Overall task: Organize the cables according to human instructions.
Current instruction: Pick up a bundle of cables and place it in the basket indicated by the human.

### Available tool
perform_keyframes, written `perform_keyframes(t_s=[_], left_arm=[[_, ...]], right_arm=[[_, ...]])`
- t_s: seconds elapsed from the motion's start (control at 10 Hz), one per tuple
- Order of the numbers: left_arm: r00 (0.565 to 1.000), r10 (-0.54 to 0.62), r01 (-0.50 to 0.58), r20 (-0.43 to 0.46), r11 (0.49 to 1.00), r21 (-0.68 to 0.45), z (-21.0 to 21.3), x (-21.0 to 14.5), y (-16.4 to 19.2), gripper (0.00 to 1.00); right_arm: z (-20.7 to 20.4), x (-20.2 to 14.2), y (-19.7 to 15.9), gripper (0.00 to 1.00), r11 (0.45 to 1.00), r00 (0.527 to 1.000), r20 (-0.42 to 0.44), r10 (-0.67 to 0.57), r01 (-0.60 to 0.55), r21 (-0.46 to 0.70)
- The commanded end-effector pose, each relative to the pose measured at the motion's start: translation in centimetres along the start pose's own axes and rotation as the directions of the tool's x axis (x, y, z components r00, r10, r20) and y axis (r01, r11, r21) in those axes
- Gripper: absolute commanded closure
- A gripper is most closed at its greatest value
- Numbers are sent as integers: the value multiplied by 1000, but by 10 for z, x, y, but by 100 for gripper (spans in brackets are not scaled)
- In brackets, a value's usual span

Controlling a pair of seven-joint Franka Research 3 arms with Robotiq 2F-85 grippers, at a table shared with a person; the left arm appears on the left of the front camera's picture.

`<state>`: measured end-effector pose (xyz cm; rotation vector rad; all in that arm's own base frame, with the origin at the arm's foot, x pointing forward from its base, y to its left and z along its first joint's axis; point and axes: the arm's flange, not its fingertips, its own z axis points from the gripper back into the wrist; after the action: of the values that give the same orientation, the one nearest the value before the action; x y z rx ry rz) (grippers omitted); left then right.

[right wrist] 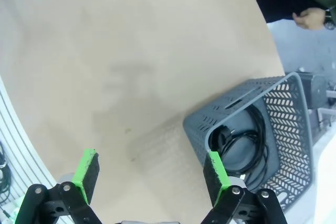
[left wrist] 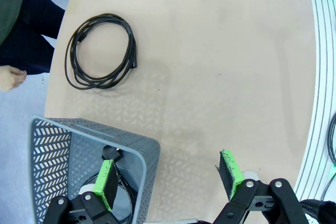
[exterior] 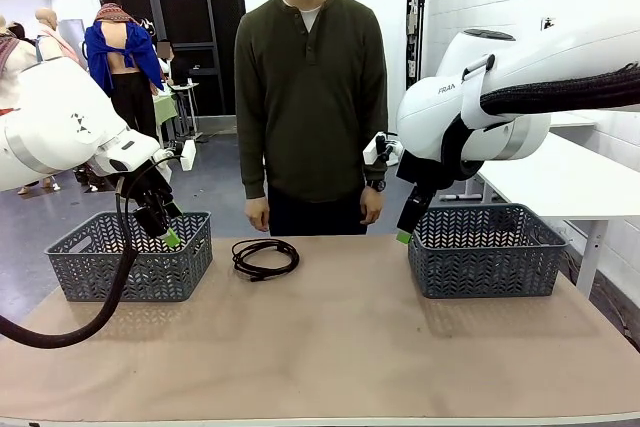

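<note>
While a person is standing at the table's twelve o'clock edge, one coiled cable is lying on the bare top near that edge, toward eleven o'clock. Both claws are hanging with fingers apart, gripping nothing: the left claw over the nine o'clock basket, the right claw beside the three o'clock basket. More cable is sitting inside that basket.

text: "FRA" partly legible | on: right arm white housing
</note>
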<state>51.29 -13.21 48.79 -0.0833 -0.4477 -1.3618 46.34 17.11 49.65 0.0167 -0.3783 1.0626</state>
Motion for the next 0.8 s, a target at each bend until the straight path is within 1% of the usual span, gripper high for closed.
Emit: perform_keyframes(t_s=[0.0, 0.7], left_arm=[[1000, 3, -3, 2, 1000, -6, 2, 1, 1, 0], [1000, 3, -3, 2, 1000, -6, 2, 1, 1, 0]], right_arm=[[-1, 0, 0, 0, 1000, 1000, -11, 1, -1, -2], [-1, 0, 0, 0, 1000, 1000, -11, 1, -1, -2]])
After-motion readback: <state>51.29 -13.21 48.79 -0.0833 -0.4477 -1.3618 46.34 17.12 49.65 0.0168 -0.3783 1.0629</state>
